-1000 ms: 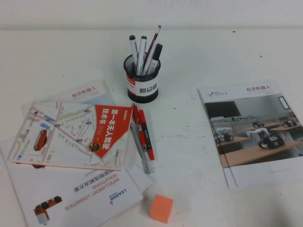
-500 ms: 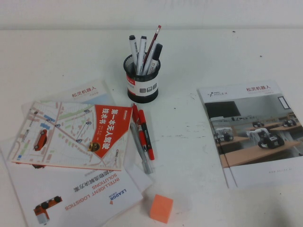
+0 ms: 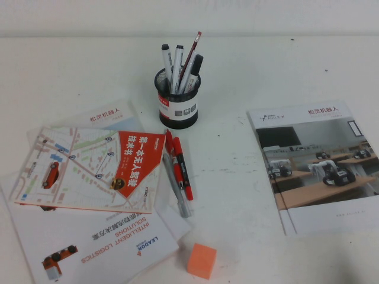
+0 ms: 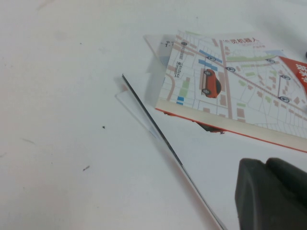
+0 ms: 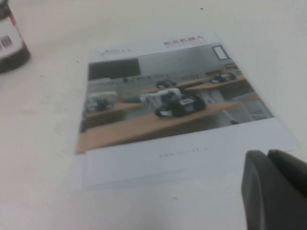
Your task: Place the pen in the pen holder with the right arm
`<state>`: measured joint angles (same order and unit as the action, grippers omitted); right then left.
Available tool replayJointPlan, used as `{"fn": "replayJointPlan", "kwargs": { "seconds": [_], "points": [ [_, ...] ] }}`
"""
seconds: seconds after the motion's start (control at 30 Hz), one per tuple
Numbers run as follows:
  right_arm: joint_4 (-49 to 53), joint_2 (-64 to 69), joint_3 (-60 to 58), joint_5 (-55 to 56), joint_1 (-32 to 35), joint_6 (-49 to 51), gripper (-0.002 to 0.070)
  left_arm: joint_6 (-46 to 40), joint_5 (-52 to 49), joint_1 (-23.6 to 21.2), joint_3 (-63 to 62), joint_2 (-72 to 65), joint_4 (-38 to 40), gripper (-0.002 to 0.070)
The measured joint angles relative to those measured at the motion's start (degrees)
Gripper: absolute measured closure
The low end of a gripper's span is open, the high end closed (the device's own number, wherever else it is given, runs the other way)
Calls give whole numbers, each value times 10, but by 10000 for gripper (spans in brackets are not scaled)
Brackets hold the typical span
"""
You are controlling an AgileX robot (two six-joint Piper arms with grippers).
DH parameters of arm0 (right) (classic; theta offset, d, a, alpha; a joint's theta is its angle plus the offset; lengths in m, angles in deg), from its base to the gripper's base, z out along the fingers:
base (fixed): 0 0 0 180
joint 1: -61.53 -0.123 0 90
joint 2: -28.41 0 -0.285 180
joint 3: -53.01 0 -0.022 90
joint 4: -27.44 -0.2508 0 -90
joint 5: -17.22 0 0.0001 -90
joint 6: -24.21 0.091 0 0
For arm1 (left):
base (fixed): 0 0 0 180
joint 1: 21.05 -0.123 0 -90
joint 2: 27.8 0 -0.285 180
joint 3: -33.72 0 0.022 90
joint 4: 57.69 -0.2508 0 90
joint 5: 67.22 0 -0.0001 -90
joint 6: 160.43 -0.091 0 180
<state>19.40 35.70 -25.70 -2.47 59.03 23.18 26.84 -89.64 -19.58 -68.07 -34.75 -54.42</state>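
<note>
The white table (image 3: 266, 65) carries, largest first, a robotics brochure (image 3: 314, 165) well to the right of the pen holder (image 3: 177, 97), then a map-covered book (image 3: 92, 168) to the holder's near left, lying on a logistics leaflet (image 3: 112, 242). The mesh holder stands upright with several pens in it. The pen (image 3: 182, 167) lies flat just in front of it, between a slimmer red pen (image 3: 170, 144) and the open table. Nearer still sits an orange cube (image 3: 201, 260). The right gripper (image 5: 276, 189) hovers clenched over the brochure's edge; the left gripper (image 4: 271, 194) hangs by the book, state unclear.
</note>
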Motion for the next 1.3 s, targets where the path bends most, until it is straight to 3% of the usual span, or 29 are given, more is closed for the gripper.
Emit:
{"fn": "replayJointPlan", "kwargs": {
  "seconds": [0.13,0.33,0.43,0.9,1.3],
  "points": [
    [-103,0,0,26,0,0,696,0,0,0,0,0,0,678],
    [-455,0,-2,104,0,0,696,0,0,0,0,0,0,678],
    [-525,0,-3,117,0,0,696,0,0,0,0,0,0,678],
    [-477,26,19,-15,0,-68,696,0,0,0,0,0,0,678],
    [-272,408,312,-218,0,-70,696,0,0,0,0,0,0,678]
  ]
}}
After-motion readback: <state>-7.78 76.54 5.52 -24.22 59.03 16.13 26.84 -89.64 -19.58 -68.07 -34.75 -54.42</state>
